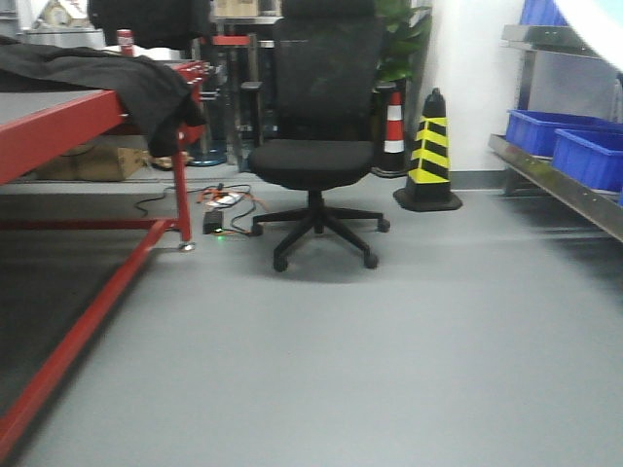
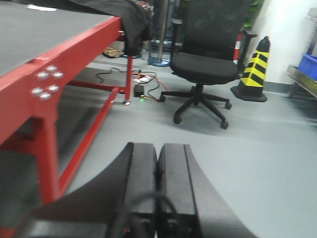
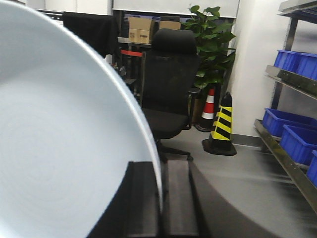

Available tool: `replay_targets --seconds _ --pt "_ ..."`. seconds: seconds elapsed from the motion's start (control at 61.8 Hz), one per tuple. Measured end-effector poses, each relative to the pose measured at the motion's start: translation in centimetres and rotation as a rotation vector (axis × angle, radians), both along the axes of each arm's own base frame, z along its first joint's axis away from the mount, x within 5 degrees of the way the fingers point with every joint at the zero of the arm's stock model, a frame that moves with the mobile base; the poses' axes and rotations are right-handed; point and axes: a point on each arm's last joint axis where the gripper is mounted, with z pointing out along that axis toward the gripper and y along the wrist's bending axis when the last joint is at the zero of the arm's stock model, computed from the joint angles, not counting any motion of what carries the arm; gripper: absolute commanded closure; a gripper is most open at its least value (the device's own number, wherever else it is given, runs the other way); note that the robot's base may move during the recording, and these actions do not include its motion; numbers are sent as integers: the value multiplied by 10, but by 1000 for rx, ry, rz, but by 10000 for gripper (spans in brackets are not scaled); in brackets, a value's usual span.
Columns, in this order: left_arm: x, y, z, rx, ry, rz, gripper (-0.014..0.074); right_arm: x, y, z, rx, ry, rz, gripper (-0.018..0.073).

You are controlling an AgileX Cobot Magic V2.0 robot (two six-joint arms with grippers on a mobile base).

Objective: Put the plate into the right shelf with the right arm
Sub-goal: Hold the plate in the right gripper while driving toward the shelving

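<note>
Glossy white, stiff and breakable, the plate [image 3: 59, 139] fills the left of your right-wrist frame, rim pinched between the jaws of the right gripper [image 3: 161, 184]; it looks slippery, so hold that rim firmly; the left gripper [image 2: 157, 171] has jaws pressed together, empty; the right shelf [image 3: 290, 82] lines the right edge.

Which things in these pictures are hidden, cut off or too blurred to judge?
- Right wrist view: the plate is cut by the left and bottom edges; the right gripper shows only its fingers.
- All views: the right shelf is cut by the right edge.
- The blue bins: their walls hide their contents.
</note>
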Motion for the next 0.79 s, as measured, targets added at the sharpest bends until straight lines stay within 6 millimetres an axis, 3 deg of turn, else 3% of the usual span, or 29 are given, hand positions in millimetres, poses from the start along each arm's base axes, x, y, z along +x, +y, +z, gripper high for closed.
replay_targets --seconds 0.793 --pt "0 0 0 0 0 0 725 0 0 0 0 0 0 504"
